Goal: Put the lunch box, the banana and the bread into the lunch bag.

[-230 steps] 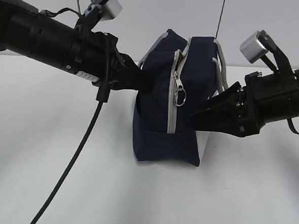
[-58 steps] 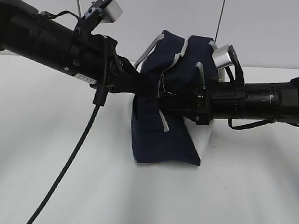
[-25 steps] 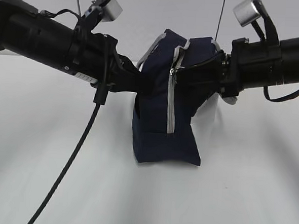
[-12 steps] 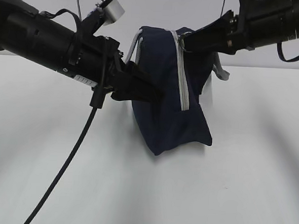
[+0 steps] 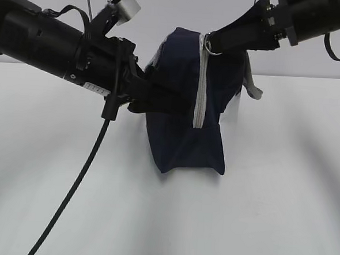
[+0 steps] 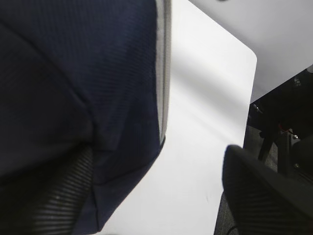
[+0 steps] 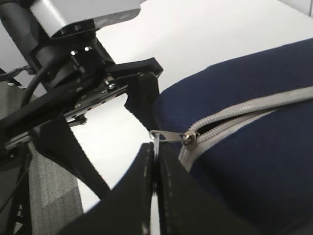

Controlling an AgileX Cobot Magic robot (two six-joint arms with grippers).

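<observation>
Right claw (image 7: 155,161) pinching zipper pull (image 7: 168,135), lunch bag (image 5: 183,105) below

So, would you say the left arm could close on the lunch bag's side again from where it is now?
Probably yes: the left gripper is open, one finger already lying against the lunch bag, with nothing between them. The right gripper holds the zipper pull.

Navy lunch bag (image 5: 179,111), upright, zipped, on table

The lunch bag (image 5: 185,114) stands on the counter (image 5: 268,214) between both tools: left tool (image 5: 160,95) beside it, right tool (image 5: 212,43) at its zipper pull (image 7: 168,136).
</observation>
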